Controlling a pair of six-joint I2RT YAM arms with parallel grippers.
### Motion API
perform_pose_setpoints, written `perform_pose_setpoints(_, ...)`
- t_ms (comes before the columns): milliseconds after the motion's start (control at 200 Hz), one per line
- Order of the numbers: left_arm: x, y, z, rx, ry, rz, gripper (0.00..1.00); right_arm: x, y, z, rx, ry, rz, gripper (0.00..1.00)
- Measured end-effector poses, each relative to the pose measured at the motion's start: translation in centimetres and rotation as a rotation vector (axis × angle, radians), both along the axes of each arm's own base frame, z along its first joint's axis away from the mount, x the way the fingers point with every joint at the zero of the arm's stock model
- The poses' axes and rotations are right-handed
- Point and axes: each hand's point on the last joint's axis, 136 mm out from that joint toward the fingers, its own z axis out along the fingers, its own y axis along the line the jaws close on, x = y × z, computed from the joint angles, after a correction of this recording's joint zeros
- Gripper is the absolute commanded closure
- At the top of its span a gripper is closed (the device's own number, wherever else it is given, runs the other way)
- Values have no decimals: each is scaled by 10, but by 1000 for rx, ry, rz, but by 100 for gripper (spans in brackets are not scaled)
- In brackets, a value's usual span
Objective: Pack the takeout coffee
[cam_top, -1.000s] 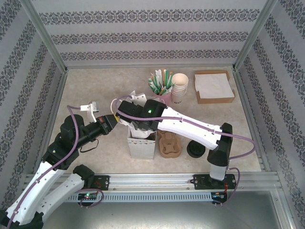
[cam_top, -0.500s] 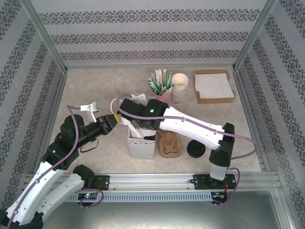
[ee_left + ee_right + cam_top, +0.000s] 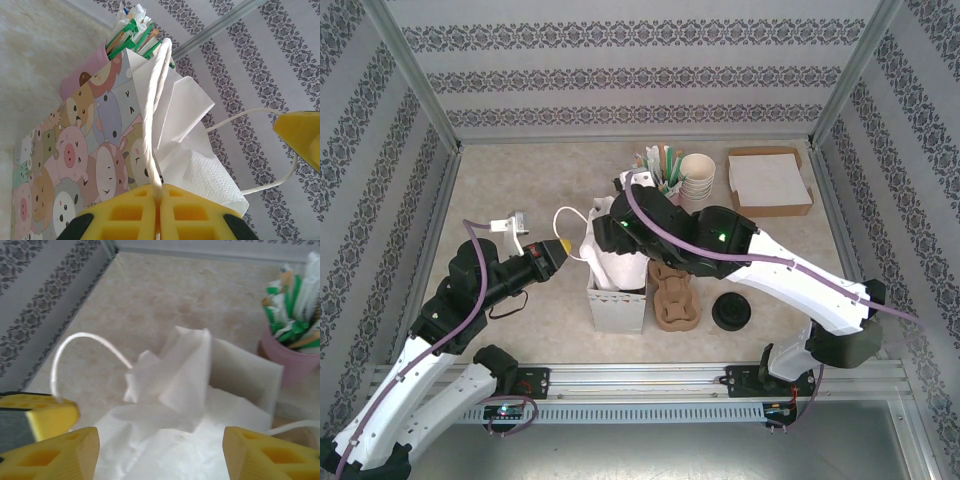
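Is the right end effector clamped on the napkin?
No, the right end effector is open, fingers wide apart around the napkin.

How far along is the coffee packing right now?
Done: white napkins sit in the paper bag. In hand: the left gripper pinches the bag's handle; the right gripper hovers open above it. Remaining: the cardboard carrier, black lid and paper cups are outside the bag.

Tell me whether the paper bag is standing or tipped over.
Standing. In the top view the bag sits on its base, mouth up, napkins poking out; the left gripper pinches its cord handle.
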Motion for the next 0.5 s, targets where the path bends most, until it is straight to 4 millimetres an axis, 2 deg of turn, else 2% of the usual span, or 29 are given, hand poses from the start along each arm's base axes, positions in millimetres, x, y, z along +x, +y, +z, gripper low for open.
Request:
perform_pose_setpoints(105, 0, 0, 0, 0, 1, 0, 91, 2, 18, -12, -25, 13, 26, 32)
perform_pose_setpoints(240, 0, 0, 0, 0, 1, 0, 91, 7, 37, -44, -87, 57, 42, 33)
perform_pose_setpoints(370, 0, 0, 0, 1, 1, 0, 91, 10, 44, -65, -141, 90, 43, 58)
perform_pose_setpoints(440, 0, 0, 0, 1, 1, 0, 91, 13, 40, -68, -164, 92, 23, 70)
perform_pose_setpoints(500, 0, 0, 0, 1, 1, 0, 91, 14, 35, -67, -169, 90, 0, 76)
